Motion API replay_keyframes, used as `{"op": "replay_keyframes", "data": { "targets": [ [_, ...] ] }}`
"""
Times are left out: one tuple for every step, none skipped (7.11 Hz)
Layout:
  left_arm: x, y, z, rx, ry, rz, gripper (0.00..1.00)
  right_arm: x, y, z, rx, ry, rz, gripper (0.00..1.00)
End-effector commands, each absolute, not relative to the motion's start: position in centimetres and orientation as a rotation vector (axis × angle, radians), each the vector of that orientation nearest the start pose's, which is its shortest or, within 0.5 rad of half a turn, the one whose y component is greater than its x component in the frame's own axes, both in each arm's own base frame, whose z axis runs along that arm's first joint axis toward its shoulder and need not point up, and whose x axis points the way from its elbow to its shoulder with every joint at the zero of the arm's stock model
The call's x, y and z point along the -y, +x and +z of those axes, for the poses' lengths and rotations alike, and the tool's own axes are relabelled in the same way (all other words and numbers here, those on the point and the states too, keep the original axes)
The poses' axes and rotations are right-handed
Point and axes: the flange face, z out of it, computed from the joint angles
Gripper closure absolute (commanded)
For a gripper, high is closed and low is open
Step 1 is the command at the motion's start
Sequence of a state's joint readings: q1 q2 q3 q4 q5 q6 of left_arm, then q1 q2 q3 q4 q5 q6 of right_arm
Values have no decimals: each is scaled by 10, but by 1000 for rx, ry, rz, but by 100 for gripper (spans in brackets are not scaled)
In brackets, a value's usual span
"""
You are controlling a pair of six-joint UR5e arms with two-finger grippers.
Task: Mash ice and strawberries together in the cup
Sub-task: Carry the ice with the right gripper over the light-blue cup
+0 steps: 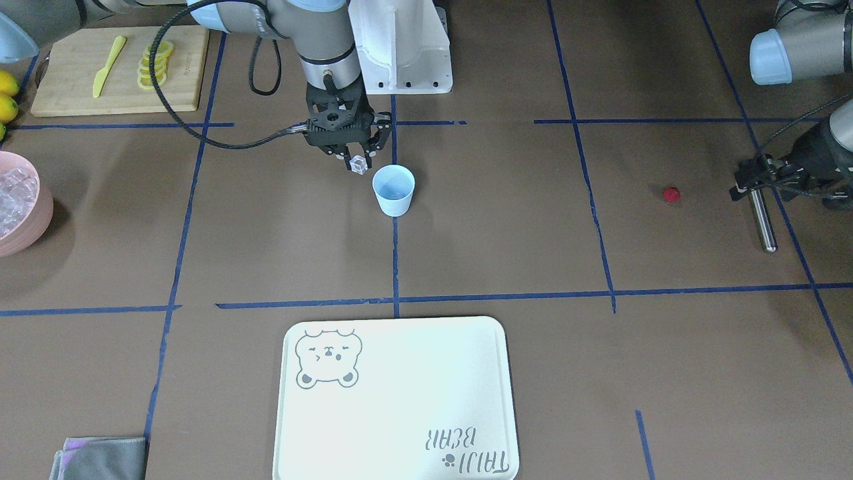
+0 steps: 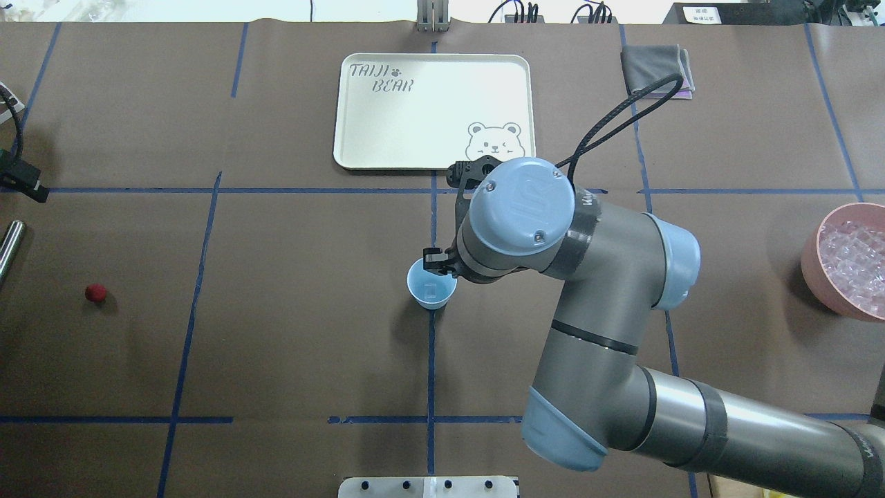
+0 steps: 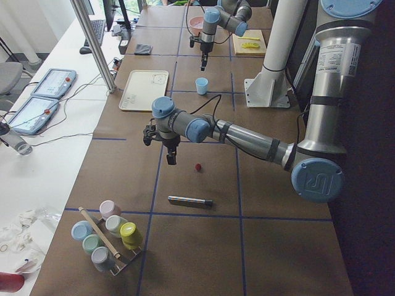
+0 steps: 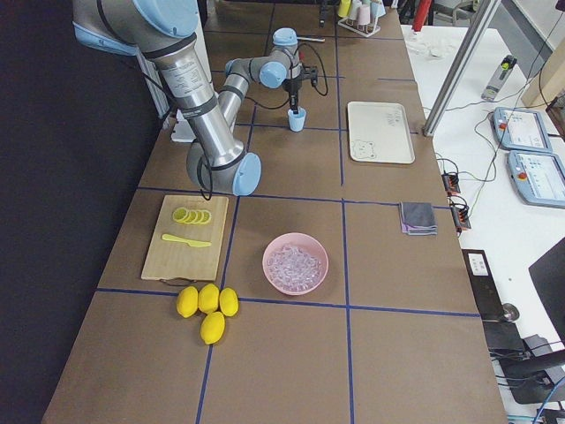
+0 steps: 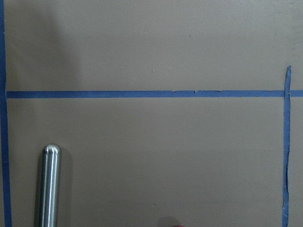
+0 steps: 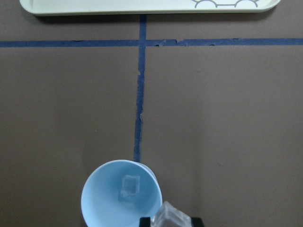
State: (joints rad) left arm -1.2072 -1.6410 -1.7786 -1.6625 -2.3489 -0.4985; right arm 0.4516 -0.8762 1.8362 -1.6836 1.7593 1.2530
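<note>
right gripper (image 1: 358, 164): clenched on one ice cube (image 1: 360, 166); I read both fingers pressed to its sides, pointing down.
ice cube, place: raised off the bench (image 1: 466, 253), just beside the rim of the cup (image 1: 394, 193), on the side toward the bench's right end. In the right wrist view it sits at the rim's edge, not over the middle of the mouth.
cup: upright near the middle of the bench, standing on a blue tape line (image 1: 395, 267).
cup contents: a second cube (image 6: 129, 186) lies on the bottom.
strawberry (image 1: 671, 195): on bare bench toward the left end, well apart from the cup, near the left gripper (image 1: 752, 181).
left gripper: low over the left end and only partly in view; it is wide open.
metal rod (image 1: 764, 223): lies flat on the bench just beside the left gripper; its rounded tip shows in the left wrist view.
pink bowl (image 1: 41, 223): at the right end, heaped with ice (image 1: 13, 190).
tray (image 1: 400, 407): at the middle of the operators' edge, with a bear print on it.
cutting board (image 1: 73, 73): at the corner of the robot's edge and the right end; carries lemon slices (image 1: 155, 63) and a yellow knife (image 1: 108, 65).
lemons (image 4: 208, 299): four, whole, just beside the cutting board toward the right end.
grey cloth (image 1: 100, 458): at the operators' edge, toward the right end.
</note>
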Motion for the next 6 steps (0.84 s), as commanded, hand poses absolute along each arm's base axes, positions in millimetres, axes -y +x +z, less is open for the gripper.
{"op": "replay_keyframes", "data": {
  "targets": [
    [518, 129, 520, -850, 9, 23, 0, 381, -540, 149, 838, 154, 49, 100],
    [517, 129, 520, -852, 8, 22, 0, 384, -546, 145, 835, 153, 49, 99],
    [517, 129, 520, -852, 8, 22, 0, 387, -553, 140, 834, 153, 49, 99],
    [517, 129, 520, -852, 8, 22, 0, 387, -559, 139, 828, 150, 48, 99],
    [518, 129, 519, -852, 9, 22, 0, 387, -561, 136, 830, 149, 46, 97],
    [518, 129, 519, -852, 9, 22, 0, 386, -561, 137, 829, 148, 44, 95]
  ]
}}
